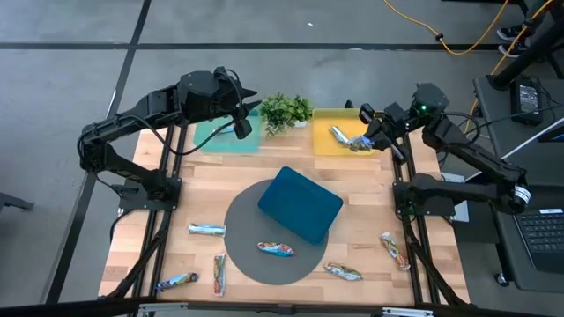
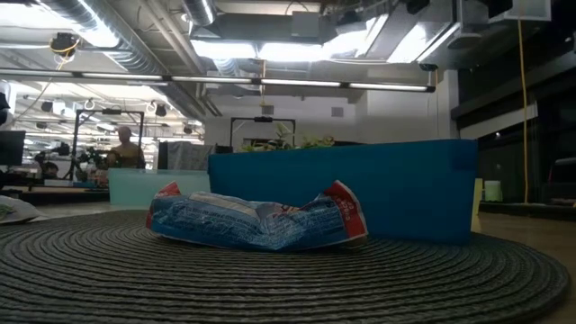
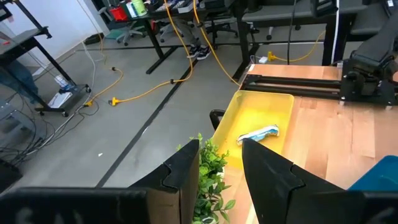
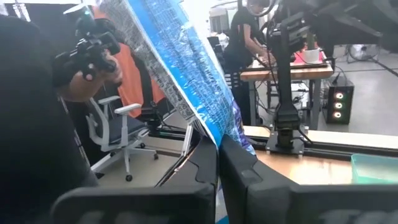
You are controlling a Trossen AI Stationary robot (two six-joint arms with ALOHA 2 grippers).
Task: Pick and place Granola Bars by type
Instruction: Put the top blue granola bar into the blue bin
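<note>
A wooden worktop (image 1: 370,211) is carrying a round grey woven mat (image 1: 256,255) near its front, and a blue tray (image 1: 300,205) is lying tilted on the mat's rear part. Along the back edge a teal tray (image 1: 211,136), a small green plant (image 1: 286,110) and a yellow tray (image 1: 328,119) are standing in a row. A yellow cable (image 1: 458,40) is trailing across the grey floor behind.
</note>
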